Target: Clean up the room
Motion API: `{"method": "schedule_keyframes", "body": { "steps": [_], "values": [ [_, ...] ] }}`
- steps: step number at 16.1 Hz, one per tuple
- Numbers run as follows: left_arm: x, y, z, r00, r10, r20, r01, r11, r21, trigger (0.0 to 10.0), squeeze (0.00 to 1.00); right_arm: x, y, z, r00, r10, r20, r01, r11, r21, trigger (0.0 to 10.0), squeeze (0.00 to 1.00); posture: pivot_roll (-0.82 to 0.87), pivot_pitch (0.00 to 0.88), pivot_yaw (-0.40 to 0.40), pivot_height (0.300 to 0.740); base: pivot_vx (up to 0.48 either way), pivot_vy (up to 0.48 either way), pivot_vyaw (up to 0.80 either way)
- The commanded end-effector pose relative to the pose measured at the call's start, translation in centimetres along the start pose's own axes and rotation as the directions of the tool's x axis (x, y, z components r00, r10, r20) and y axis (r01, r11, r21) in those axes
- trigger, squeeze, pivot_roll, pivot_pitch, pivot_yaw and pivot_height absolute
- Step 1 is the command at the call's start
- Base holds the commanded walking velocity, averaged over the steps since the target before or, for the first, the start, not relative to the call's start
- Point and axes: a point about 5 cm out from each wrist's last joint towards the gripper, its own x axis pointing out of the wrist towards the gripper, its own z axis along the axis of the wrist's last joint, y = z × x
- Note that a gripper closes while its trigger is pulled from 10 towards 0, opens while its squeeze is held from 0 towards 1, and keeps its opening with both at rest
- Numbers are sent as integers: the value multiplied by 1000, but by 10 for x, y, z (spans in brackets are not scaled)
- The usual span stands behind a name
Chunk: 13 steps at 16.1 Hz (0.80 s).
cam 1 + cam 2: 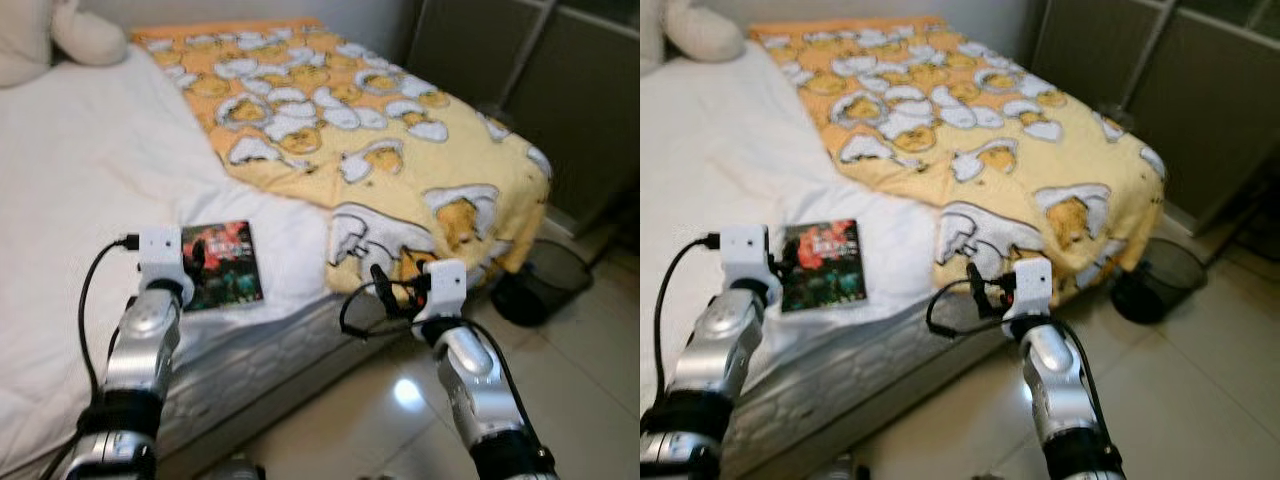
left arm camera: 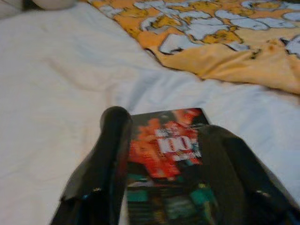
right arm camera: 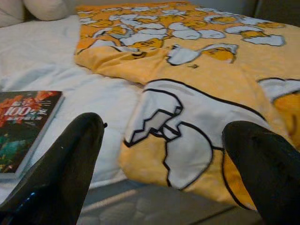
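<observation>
Book [image 1: 222, 264] flat on white sheet [image 1: 80, 190] near mattress edge, beside yellow blanket [image 1: 380, 130], straddled by spread fingers of left gripper [image 2: 161, 187], seemingly lined up for pickup; right gripper [image 3: 164, 164] gaping wide, empty, facing blanket's corner.

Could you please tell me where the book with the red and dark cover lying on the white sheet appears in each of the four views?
Left eye view: the red and dark covered book lies lower left of centre, beside the left gripper's wrist.
Right eye view: lower left.
Left wrist view: bottom centre, between the open black fingers.
Right wrist view: left edge.
Shared landmark: the yellow blanket with white cartoon shapes.
</observation>
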Motion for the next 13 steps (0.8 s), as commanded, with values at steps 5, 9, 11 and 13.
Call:
{"method": "schedule_keyframes", "body": {
  "steps": [5,9,11,13],
  "values": [
    [11,-19,3,999,-40,7,41,999,-14,10000,0,-4,-3,4,1000,7,3,-7,1000,-17,10000,0,11,69,-73,740,0,0,0],
    [25,-15,3,999,17,-46,-16,999,37,10000,0,-29,-2,-2,1000,14,-27,-15,999,-31,10000,0,-57,163,-92,740,0,0,0],
    [28,-3,1,993,93,-74,-91,995,32,10000,0,-50,-3,-2,998,45,-50,-48,997,-64,10000,0,-114,217,-111,740,0,0,0],
    [29,14,-3,971,215,-106,-216,976,0,10000,0,-71,-4,-1,991,89,-95,-99,990,-97,10000,0,-177,272,-132,740,0,0,0]
  ]
}}
